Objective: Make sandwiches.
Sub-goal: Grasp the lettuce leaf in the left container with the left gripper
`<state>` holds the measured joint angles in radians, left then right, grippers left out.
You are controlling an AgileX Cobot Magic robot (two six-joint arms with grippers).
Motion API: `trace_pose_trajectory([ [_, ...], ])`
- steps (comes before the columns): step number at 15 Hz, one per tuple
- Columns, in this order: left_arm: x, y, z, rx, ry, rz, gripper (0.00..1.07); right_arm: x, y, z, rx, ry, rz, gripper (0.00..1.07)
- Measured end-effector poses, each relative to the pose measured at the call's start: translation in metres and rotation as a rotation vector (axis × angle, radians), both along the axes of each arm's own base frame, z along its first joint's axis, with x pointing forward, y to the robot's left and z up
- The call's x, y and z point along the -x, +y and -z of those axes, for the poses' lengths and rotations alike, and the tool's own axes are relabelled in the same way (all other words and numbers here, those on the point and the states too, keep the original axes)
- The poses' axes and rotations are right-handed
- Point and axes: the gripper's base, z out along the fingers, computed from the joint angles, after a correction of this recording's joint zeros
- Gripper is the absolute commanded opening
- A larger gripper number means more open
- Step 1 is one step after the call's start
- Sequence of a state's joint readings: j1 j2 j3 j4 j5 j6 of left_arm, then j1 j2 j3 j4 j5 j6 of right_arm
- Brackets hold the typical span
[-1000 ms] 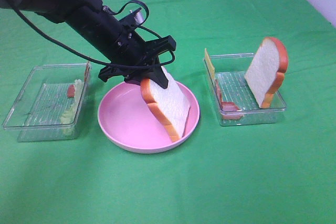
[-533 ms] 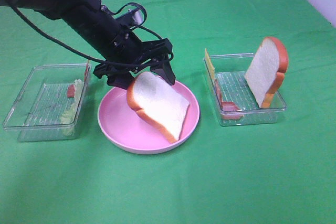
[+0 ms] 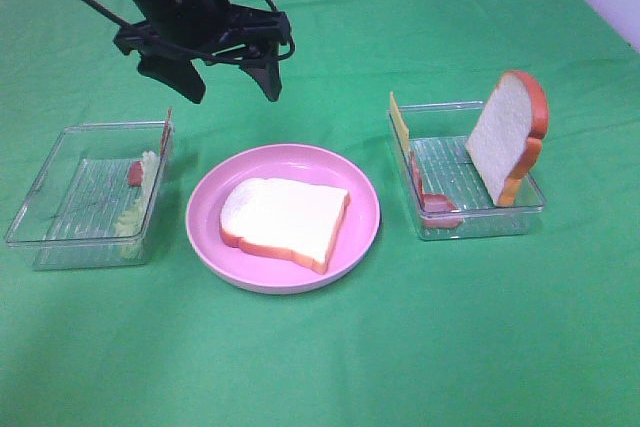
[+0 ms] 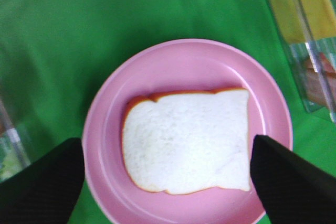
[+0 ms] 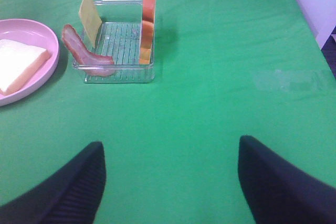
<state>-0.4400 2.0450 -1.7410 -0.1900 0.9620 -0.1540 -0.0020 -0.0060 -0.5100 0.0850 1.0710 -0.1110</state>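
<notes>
Lying flat within plate (image 3: pixel 212 209) rim: bread slice (image 3: pixel 285 219); left end effector (image 3: pixel 231 95), right end effector (image 5: pixel 168 182) spread, empty.

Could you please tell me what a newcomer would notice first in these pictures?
The eye goes first to the white toy bread slice with an orange-brown crust, lying flat on the round pink plate in the middle of the green cloth. Above and behind it, the black left end effector hovers open and empty. To the right, a second bread slice stands on edge in a clear plastic tray.
</notes>
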Motion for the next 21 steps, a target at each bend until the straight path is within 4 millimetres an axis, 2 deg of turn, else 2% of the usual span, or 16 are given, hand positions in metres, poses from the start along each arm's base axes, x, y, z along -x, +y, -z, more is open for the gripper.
trace_pose_trajectory([
  [3,0.000,0.010,-0.014,-0.112,0.022,-0.045,0.80,0.000,0.000,0.000,0.000,0.000,0.000,0.68],
  [5,0.002,0.021,-0.016,-0.229,0.052,-0.074,0.81,0.000,0.000,0.000,0.000,0.000,0.000,0.68],
  [9,0.003,0.025,-0.015,-0.267,0.065,-0.084,0.79,0.000,0.000,0.000,0.000,0.000,0.000,0.68],
  [11,0.004,0.023,-0.015,-0.245,0.079,-0.085,0.75,0.000,0.000,0.000,0.000,0.000,0.000,0.68],
  [13,0.008,0.024,-0.008,-0.251,0.106,-0.083,0.75,0.000,0.000,0.000,0.000,0.000,0.000,0.68],
  [19,0.036,0.037,0.037,-0.340,0.279,-0.069,0.75,0.000,0.000,0.000,0.000,0.000,0.000,0.68],
  [21,0.038,0.040,0.043,-0.365,0.296,-0.080,0.75,0.000,0.000,0.000,0.000,0.000,0.000,0.68],
])
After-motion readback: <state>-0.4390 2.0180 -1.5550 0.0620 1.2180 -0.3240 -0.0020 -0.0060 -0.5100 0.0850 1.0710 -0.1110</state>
